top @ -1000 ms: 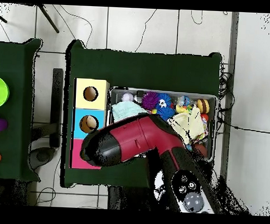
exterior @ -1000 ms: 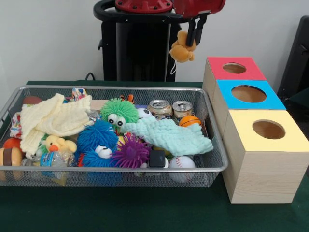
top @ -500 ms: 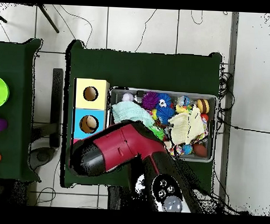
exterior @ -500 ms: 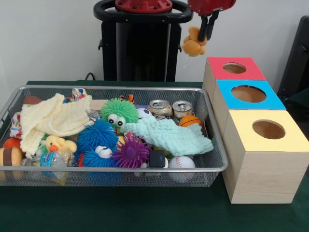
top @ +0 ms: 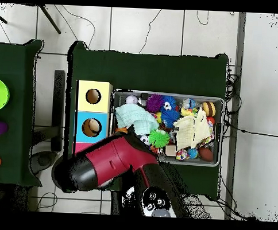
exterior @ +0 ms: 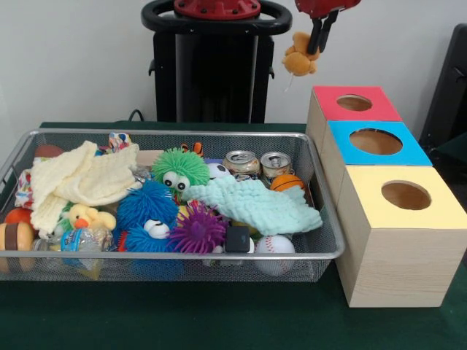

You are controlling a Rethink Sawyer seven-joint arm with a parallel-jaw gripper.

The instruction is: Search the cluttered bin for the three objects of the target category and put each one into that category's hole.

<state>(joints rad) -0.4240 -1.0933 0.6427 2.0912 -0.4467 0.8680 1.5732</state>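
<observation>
High at the top of the front view, my gripper (exterior: 318, 44) is shut on a small orange-tan plush toy (exterior: 299, 61), which dangles in the air just left of and above the red-topped box (exterior: 330, 106). That box's hole (exterior: 354, 103) is uncovered. Beside it stand the blue-topped box (exterior: 408, 153) and the yellow-topped box (exterior: 445, 211). From overhead the red arm (top: 107, 164) hides the gripper, the toy and most of the red box. The wire bin (exterior: 182, 133) holds the remaining clutter.
The bin holds a green fuzzy toy (exterior: 180, 168), a blue fuzzy toy (exterior: 148, 208), a purple spiky ball (exterior: 197, 227), two cans (exterior: 242, 162), a baseball (exterior: 275, 245), a teal cloth (exterior: 255, 204), a yellow cloth (exterior: 80, 179) and a duck plush (exterior: 87, 216).
In the front view the gripper has carried the plush toy up and to the right, from over the bin's back corner toward the red box. Overhead, the arm swung left.
</observation>
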